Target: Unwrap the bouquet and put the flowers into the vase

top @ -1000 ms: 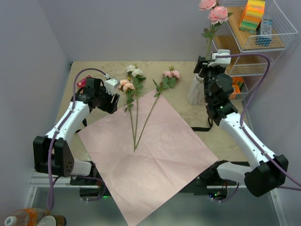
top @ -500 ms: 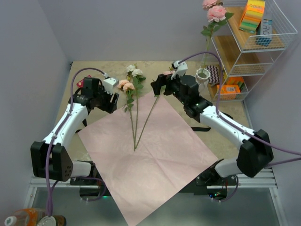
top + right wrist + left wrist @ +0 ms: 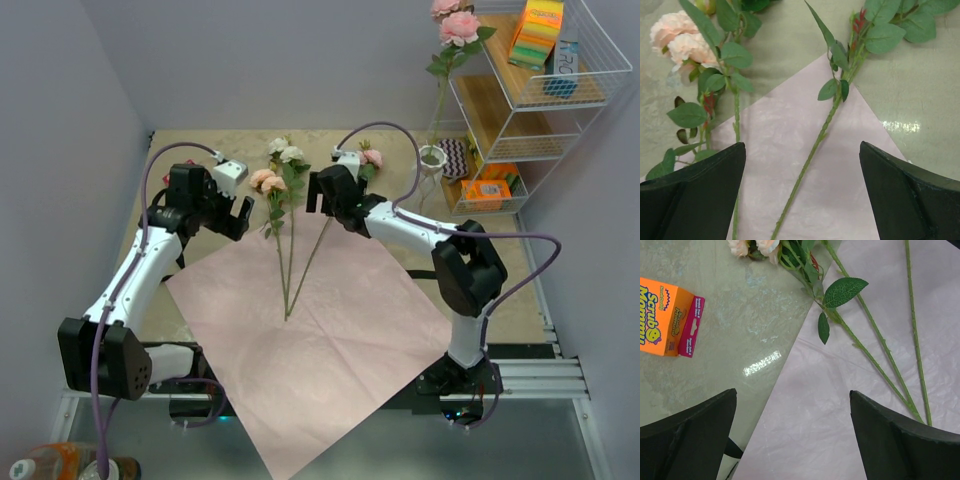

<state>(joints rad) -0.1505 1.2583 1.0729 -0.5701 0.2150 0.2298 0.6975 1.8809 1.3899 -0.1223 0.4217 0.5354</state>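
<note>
From above, three flowers [image 3: 288, 250] lie on the spread pink paper [image 3: 320, 350]. Their stem ends meet mid-sheet and the stems fan away from the arms, with the heads resting past the paper's far edge on the table [image 3: 200, 140]. Two run nearly straight near-to-far and the third slants right. The vase [image 3: 432, 160] stands far right beside the rack [image 3: 590, 60], with one pink rose [image 3: 458, 27] upright in it. The left gripper [image 3: 240, 218] hangs left of the heads, and the right gripper [image 3: 320, 195] hangs over the slanted stem.

In the left wrist view, the left gripper [image 3: 795, 440] gapes wide and holds nothing, above the paper's edge. Two stems cross at right, heads toward the top left. An orange box [image 3: 667, 317] lies on the table.

In the right wrist view, the right gripper [image 3: 800, 195] is also spread wide and empty. The slanted stem runs up between its fingers toward the upper right.
</note>
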